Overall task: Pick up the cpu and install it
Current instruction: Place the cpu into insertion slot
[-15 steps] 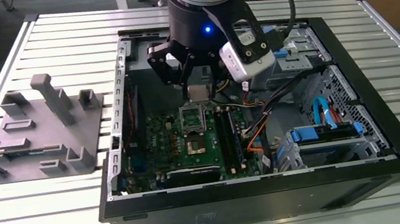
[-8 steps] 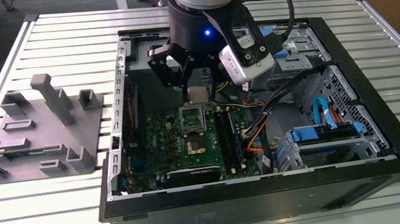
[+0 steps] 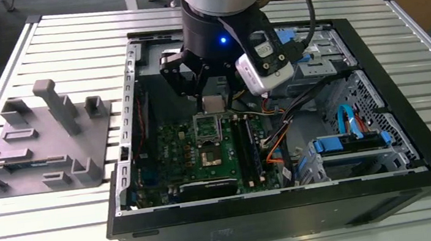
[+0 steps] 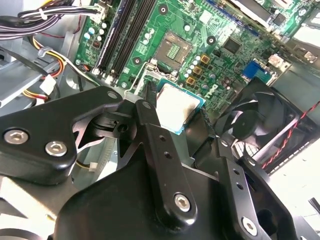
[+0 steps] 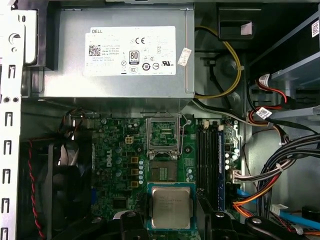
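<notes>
Cpu gripped by the tool inside the case.
The tool (image 4: 180, 116) is closed on the cpu (image 4: 176, 104), which is clamped at two opposite edges with its silver top seen in both wrist views. The cpu is held above the board (image 3: 178, 150), near the uncovered socket (image 5: 163, 169), within the open case (image 3: 292, 209) on the desk (image 3: 49, 239).

Cpu (image 5: 171, 207), small flat square chip, shiny silver metal top with thin pale green rim, clamped by two opposite edges in the hand (image 5: 171, 216), lying level, silver top facing the hand's palm, lifted clear.
</notes>
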